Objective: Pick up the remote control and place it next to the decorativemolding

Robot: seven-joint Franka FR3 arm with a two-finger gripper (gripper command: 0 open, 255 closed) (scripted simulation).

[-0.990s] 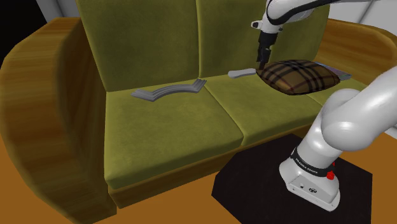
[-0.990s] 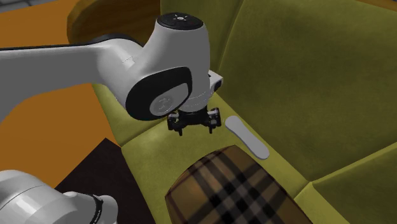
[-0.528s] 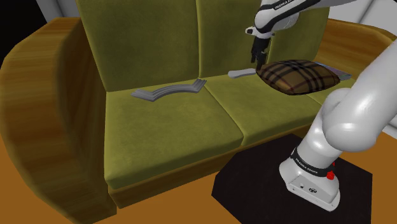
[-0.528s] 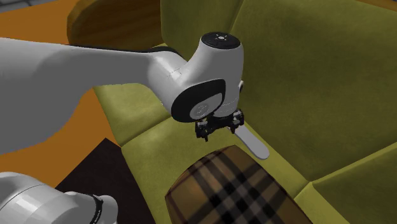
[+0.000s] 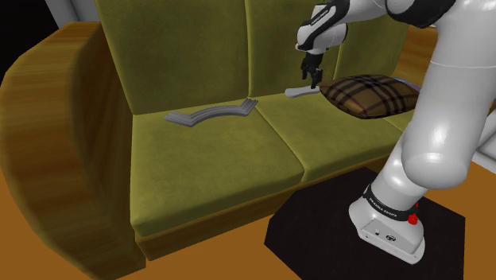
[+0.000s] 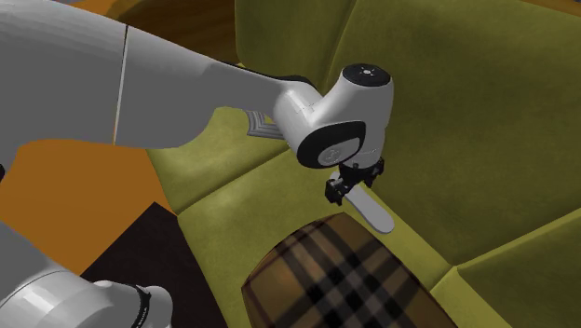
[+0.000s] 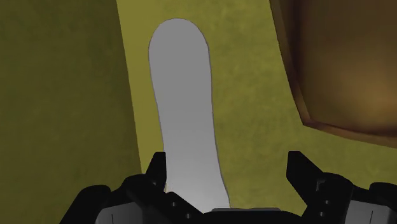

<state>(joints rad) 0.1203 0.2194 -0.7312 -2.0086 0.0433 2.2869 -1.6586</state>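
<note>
The remote control [image 5: 299, 91] is a flat, pale grey, elongated slab. It lies at the back of the olive sofa seat, just beside the plaid cushion. My black gripper [image 5: 312, 78] hovers a little above its end nearest the cushion, pointing down and open, touching nothing. From the second exterior view the gripper [image 6: 351, 185] hangs over the remote [image 6: 374, 215]. In the wrist view the remote [image 7: 184, 108] runs away from my gripper [image 7: 229, 167], between the two spread fingers. The decorative molding [image 5: 211, 114], a grey curved strip, lies on the neighbouring seat cushion; a piece of the molding [image 6: 262, 123] shows behind the arm.
A brown plaid cushion [image 5: 370, 95] sits right next to the remote, on the shoulder view's right. The sofa has a tall olive backrest [image 5: 183, 48] and a broad wooden arm [image 5: 48, 127]. My stand rests on a black mat [image 5: 318, 227] on orange floor.
The arm has swung toward the shoulder view's left, carrying the gripper from over the cushion's edge to above the remote. The fingers stayed open. Remote and molding have not moved.
</note>
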